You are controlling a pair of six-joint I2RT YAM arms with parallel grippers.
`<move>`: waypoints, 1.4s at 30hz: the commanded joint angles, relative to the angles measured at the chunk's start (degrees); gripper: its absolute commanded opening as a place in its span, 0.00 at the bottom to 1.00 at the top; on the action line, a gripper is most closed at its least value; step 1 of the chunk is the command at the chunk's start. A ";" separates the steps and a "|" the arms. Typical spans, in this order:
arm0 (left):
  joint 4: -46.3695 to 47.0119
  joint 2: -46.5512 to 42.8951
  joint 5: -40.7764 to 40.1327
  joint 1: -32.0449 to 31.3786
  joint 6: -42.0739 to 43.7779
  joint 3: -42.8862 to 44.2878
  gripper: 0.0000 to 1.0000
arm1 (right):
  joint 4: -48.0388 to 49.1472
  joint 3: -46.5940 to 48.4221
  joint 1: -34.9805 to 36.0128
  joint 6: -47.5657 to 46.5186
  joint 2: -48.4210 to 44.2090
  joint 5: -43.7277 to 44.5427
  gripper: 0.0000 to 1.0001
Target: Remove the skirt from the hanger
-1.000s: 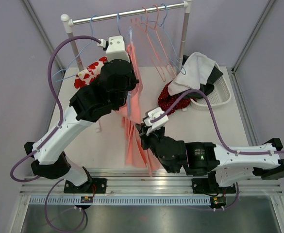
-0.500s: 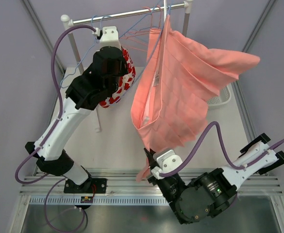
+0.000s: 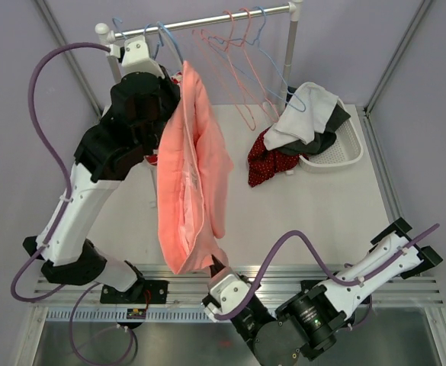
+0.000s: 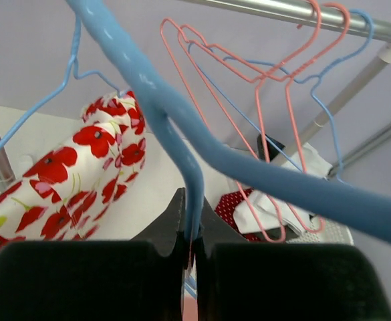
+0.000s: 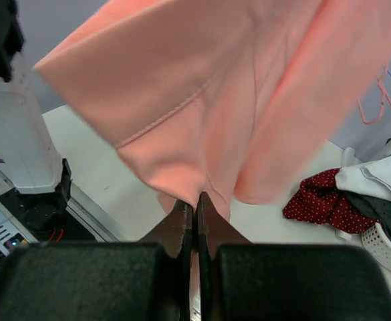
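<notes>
Coral cloth hangs in a long, limp fold above the near side of the counter (image 3: 314, 213): the skirt (image 3: 192, 183), slung from a blue hanger (image 4: 182, 134) that the left arm (image 3: 93, 175) holds up just by the left end of the rail (image 3: 207, 24). From the left wrist view, the left jaws are squeezed tight on the hanger's thin wire, which runs down between their tips. Down at the front edge the right arm (image 3: 344, 286) reaches up, and the right jaws are pressed together on the lowest tip of the hem, with only a small nip of fabric between them. How the waistband is fixed to the hanger I cannot see; the cloth bunches over it. The skirt looks light and very soft, the kind of thing that drapes, swings and gives no resistance until it is pulled taut, then slides or stretches. A pinch on the bare hem edge seems to me a weak hold, and the cloth could slip out of it. A thicker fold, or a grip higher up near the waistband, would likely carry the pull better. The hanger is thin and springy, so I would expect it to tip or twist in the left jaws if the tug comes at an angle. Spare hangers (image 3: 242, 69) dangle further along the rail, close enough to snag.
</notes>
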 commanded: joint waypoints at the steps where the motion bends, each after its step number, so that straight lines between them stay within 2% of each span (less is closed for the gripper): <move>1: -4.94 -7.21 4.06 -3.78 -5.53 0.28 0.00 | 2.63 -1.48 -2.58 1.70 -5.96 3.15 0.00; 3: -8.30 -10.38 0.63 -9.12 -5.96 -6.37 0.00 | 0.87 -1.40 -4.08 2.75 -8.68 2.54 0.00; 6: -17.16 -14.08 -0.43 -13.80 -8.93 -11.15 0.00 | -3.26 -1.05 -8.29 1.62 -11.41 1.22 0.00; 8: -26.12 -13.82 -1.13 -15.65 -11.92 -13.79 0.00 | -1.87 -0.69 -10.93 -2.24 -12.82 -0.36 0.00; 10: -34.10 -13.12 -2.27 -18.55 -15.18 -17.64 0.00 | 2.42 -0.87 -14.71 -8.79 -15.11 -2.38 0.00; 14: -42.57 -13.21 -3.60 -25.84 -25.35 -23.54 0.00 | 18.68 -1.84 -19.20 -21.48 -18.80 -5.20 0.00; 20: -42.68 -14.96 0.35 -28.49 -28.81 -32.51 0.00 | 29.67 1.67 -24.73 -39.14 -20.56 -8.10 0.00; 22: -42.68 -15.05 0.97 -29.28 -29.17 -32.70 0.00 | 36.33 1.86 -30.24 -45.98 -21.09 -10.02 0.00; 23: -42.68 -15.14 1.23 -30.42 -29.60 -32.78 0.00 | 36.81 2.38 -32.72 -46.54 -21.53 -10.82 0.00; 24: -42.59 -15.23 1.58 -30.86 -29.78 -32.70 0.00 | 36.03 2.99 -34.83 -46.11 -22.66 -12.65 0.00; 25: -43.46 -15.14 1.94 -31.13 -30.04 -32.52 0.00 | 30.45 3.96 -39.64 -42.54 -23.28 -13.63 0.00; 28: -43.38 -15.75 3.34 -32.97 -30.40 -33.05 0.00 | 19.01 8.96 -46.34 -36.02 -24.34 -17.67 0.00; 33: -43.03 -18.48 4.31 -37.54 -32.25 -33.75 0.00 | 22.48 12.75 -55.14 -44.69 -21.01 -19.09 0.00; 35: -39.88 -19.71 6.15 -38.77 -30.15 -32.96 0.00 | 19.61 14.93 -59.52 -43.13 -19.00 -20.23 0.00; 36: -37.52 -21.02 6.94 -38.86 -29.44 -32.44 0.00 | 16.19 16.34 -65.64 -40.42 -17.94 -22.06 0.00; 37: -36.54 -21.55 9.04 -38.95 -28.74 -31.82 0.00 | 5.37 18.10 -70.14 -31.69 -16.71 -23.47 0.00; 39: -35.13 -22.43 11.07 -39.13 -26.89 -29.45 0.00 | -7.60 25.12 -79.45 -21.11 -11.27 -29.86 0.00; 40: -35.38 -22.35 11.95 -39.13 -26.62 -28.66 0.00 | -17.58 27.58 -89.59 -11.66 -8.99 -32.42 0.00; 42: -38.00 -22.00 13.28 -39.39 -26.09 -27.51 0.00 | -21.54 31.47 -96.69 -5.09 -3.70 -37.95 0.00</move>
